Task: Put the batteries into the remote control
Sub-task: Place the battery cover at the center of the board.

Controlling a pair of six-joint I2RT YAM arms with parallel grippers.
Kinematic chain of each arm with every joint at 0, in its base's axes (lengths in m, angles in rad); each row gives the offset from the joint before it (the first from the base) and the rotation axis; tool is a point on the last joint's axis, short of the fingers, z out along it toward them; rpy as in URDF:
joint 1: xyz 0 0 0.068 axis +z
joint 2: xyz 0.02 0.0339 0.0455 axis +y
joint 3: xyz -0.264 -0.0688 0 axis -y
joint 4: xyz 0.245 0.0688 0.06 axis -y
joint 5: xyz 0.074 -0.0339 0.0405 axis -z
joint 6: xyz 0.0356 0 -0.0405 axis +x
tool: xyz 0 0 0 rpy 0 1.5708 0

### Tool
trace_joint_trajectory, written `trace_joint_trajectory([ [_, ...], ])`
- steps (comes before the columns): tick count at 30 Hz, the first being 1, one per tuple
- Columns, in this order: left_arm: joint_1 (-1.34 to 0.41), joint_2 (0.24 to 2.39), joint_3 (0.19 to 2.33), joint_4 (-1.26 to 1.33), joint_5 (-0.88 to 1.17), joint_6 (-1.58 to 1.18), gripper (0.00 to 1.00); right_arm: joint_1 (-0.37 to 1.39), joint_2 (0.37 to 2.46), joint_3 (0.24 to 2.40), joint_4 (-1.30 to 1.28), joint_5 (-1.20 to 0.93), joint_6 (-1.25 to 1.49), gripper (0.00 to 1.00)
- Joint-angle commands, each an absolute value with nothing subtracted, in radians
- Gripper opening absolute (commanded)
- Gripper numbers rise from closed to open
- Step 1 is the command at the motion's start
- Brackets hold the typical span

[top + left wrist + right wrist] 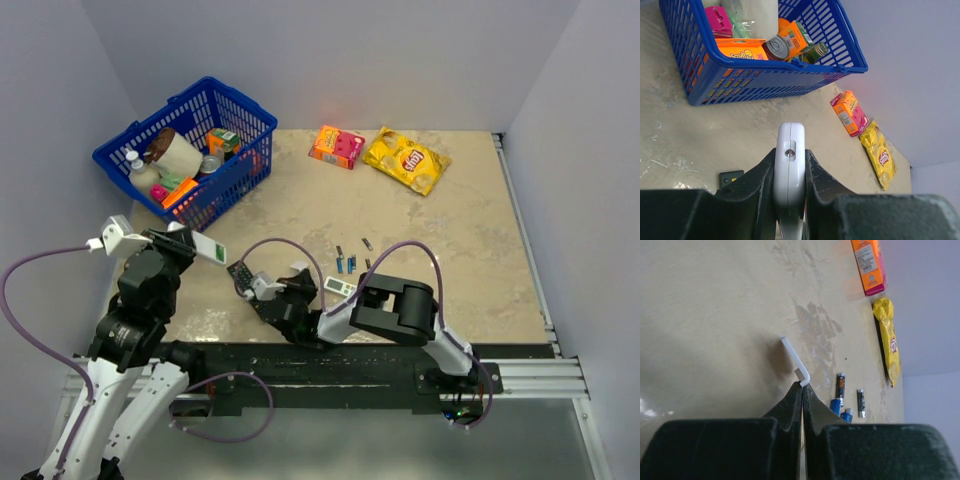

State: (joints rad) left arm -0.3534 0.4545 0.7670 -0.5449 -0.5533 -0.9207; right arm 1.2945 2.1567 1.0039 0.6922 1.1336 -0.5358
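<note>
My left gripper (190, 246) is shut on the white remote control (207, 249) and holds it above the table's left side. The left wrist view shows the remote (790, 142) end-on between the fingers (816, 172). My right gripper (300, 277) is low over the table's near middle, shut on a thin white bent plate (793, 358) that looks like a battery cover. Several batteries (346, 263) lie loose just to its right. In the right wrist view two blue cells (836, 405) and two dark ones (840, 384) lie beside the gripper (802, 385).
A black remote (240, 272) lies between the arms and also shows in the left wrist view (731, 177). A small white item (340, 287) lies by the right forearm. A blue basket (243, 176) of groceries stands far left. An orange box (336, 146) and a yellow chips bag (405, 160) lie at the back.
</note>
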Motion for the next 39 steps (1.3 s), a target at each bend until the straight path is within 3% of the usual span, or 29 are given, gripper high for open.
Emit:
trace_joint_trajectory([
  [1,-0.347,0.439,0.816,-0.525,-0.583,-0.858,0.0,1.348,2.189,1.006,0.704,1.213,-0.513,0.03],
  [11,-0.347,0.43,0.815,-0.502,-0.561,-0.798,0.0,1.41,2.094,1.045,0.29,1.184,-0.184,0.32],
  [15,-0.347,0.43,0.815,-0.489,-0.545,-0.788,0.0,1.41,1.982,1.078,0.051,1.085,-0.017,0.47],
  [18,-0.347,0.433,0.815,-0.477,-0.532,-0.784,0.0,1.407,1.878,1.101,-0.102,0.958,0.069,0.54],
  [22,-0.347,0.431,0.813,-0.469,-0.517,-0.778,0.0,1.347,1.78,1.178,-0.327,0.72,0.211,0.72],
  [33,-0.347,0.442,0.815,-0.459,-0.48,-0.769,0.0,1.057,1.802,1.37,-0.601,0.232,0.377,0.71],
  [39,-0.347,0.449,0.811,-0.457,-0.462,-0.761,0.0,1.039,1.858,1.439,-0.575,0.216,0.22,0.83],
])
